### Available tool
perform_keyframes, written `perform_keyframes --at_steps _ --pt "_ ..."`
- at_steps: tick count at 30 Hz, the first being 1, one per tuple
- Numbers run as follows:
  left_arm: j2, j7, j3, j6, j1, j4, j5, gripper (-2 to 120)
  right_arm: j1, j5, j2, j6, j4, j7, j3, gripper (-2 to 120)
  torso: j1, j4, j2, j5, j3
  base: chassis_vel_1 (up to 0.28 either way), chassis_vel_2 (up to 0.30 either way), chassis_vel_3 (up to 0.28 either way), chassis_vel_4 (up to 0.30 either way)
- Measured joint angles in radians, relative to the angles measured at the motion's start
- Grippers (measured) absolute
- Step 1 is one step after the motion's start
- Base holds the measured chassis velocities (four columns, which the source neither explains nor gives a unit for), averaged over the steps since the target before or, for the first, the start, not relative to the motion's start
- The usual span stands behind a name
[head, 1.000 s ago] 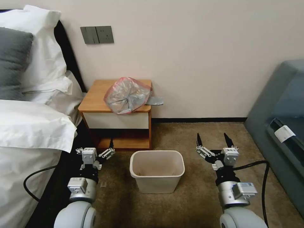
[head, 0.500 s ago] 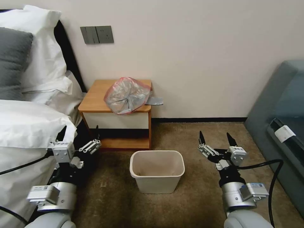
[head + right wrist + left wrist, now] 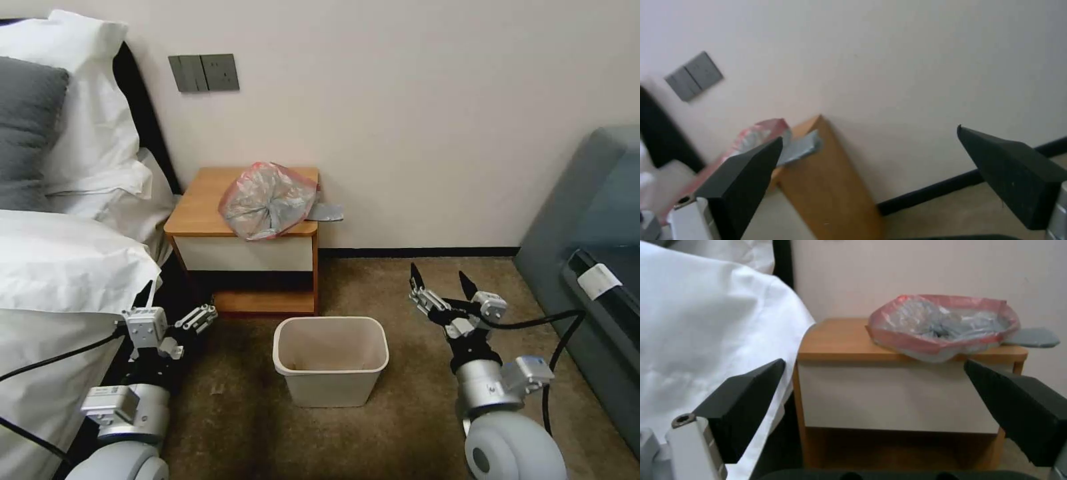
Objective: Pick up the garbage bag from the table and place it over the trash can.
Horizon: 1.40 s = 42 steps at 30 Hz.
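Head view: bag [image 3: 269, 200] crumpled on worktop [image 3: 200, 207], right half, overhanging front edge; bin [image 3: 331, 360] on carpet before worktop; left hand [image 3: 179, 305] wide, low beside bed [image 3: 60, 267]; right hand [image 3: 440, 283] wide, right of bin.
Left wrist: bag [image 3: 945, 326] on worktop [image 3: 835, 343], fingers [image 3: 749, 400] spread, apart from it.
Right wrist: fingers [image 3: 1013, 170] spread; bag [image 3: 760, 135], worktop [image 3: 826, 180] beyond.

bed [image 3: 60, 267] crowding table's [image 3: 200, 207] left, open carpet [image 3: 400, 287] right
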Motion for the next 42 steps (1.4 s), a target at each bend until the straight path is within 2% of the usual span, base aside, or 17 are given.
perform_keyframes --at_steps 1,2,6,8,9,12,14,16,18,20,21,24,30,33,34,42 --pt "0.001 0.000 0.000 -0.001 0.000 0.001 0.000 100 0.023 0.077 -0.013 -0.019 -0.012 0.001 0.001 100 0.000 0.0001 0.000 0.0000 0.000 0.000 0.000 0.000 0.000" --pt "0.001 0.000 0.000 -0.001 0.000 0.001 0.000 100 0.023 0.077 -0.013 -0.019 -0.012 0.001 0.001 100 0.000 0.0001 0.000 0.0000 0.000 0.000 0.000 0.000 0.000" --pt "0.003 0.001 0.000 -0.001 0.000 0.001 0.002 100 0.091 0.361 -0.041 -0.081 -0.064 -0.022 0.003 100 0.000 0.0000 0.000 0.0001 0.000 0.000 0.000 0.000 0.000" --pt "0.003 0.001 0.000 -0.001 0.000 0.001 0.002 100 0.098 0.386 -0.042 -0.087 -0.073 -0.028 0.004 100 0.000 0.0000 0.000 0.0000 0.000 0.000 0.000 0.000 0.000" --pt "0.006 0.001 0.001 0.000 0.000 0.001 0.002 100 0.125 0.452 -0.041 -0.108 -0.103 -0.048 0.003 100 0.000 0.0000 0.000 0.0001 0.000 0.000 0.000 0.000 0.000" --pt "0.008 0.001 0.002 0.000 0.001 0.002 0.003 100 0.158 0.533 -0.047 -0.140 -0.135 -0.059 0.004 100 0.000 0.0000 0.000 0.0001 0.000 0.000 0.000 0.000 0.000" --pt "0.007 0.002 0.004 0.000 0.001 0.006 0.009 100 0.201 0.621 -0.055 -0.177 -0.162 -0.047 0.005 100 0.000 -0.0001 0.000 0.0000 0.000 0.000 0.000 0.000 0.000" --pt "0.007 0.002 0.004 -0.001 0.001 0.007 0.009 100 0.218 0.650 -0.057 -0.183 -0.172 -0.037 0.004 100 0.000 -0.0001 0.000 0.0001 0.000 0.000 0.000 0.000 0.000" --pt "0.007 0.003 0.003 -0.002 -0.001 0.011 0.008 100 0.273 0.784 -0.067 -0.214 -0.201 -0.008 -0.001 100 0.000 0.0001 0.000 0.0000 0.000 0.000 0.000 0.000 0.000" --pt "0.007 0.003 0.003 -0.002 -0.001 0.011 0.008 100 0.286 0.817 -0.068 -0.222 -0.209 -0.002 0.000 100 0.000 0.0000 0.000 -0.0001 0.000 0.000 0.000 0.000 0.000" --pt "0.006 0.005 0.003 -0.005 -0.002 0.013 0.008 100 0.320 0.889 -0.068 -0.239 -0.232 0.015 0.000 100 0.000 -0.0001 0.000 0.0000 0.000 0.000 0.000 0.000 0.000" --pt "0.004 0.006 0.003 -0.008 -0.005 0.014 0.008 100 0.358 0.941 -0.069 -0.249 -0.266 0.027 -0.003 100 0.000 0.0000 0.000 -0.0001 0.000 0.000 0.000 0.000 0.000" --pt "0.002 0.007 -0.004 -0.015 -0.005 0.015 0.008 100 0.479 1.028 -0.068 -0.278 -0.421 0.034 -0.018 100 0.000 0.0000 0.000 -0.0001 0.000 0.000 0.000 0.000 0.000" --pt "0.002 0.008 -0.004 -0.016 -0.005 0.015 0.008 100 0.495 1.042 -0.068 -0.283 -0.450 0.034 -0.021 100 0.000 0.0000 0.000 0.0000 0.000 0.000 0.000 0.000 0.000" --pt "0.002 0.008 -0.006 -0.019 -0.004 0.015 0.008 100 0.525 1.058 -0.068 -0.288 -0.502 0.034 -0.027 100 0.000 0.0000 0.000 0.0000 0.000 0.000 0.000 0.000 0.000" --pt "0.002 0.014 -0.011 -0.035 0.001 0.007 0.007 100 0.640 1.081 -0.065 -0.302 -0.676 -0.008 -0.063 100 0.000 0.0000 0.000 0.0000 0.000 0.000 0.000 0.000 0.000"
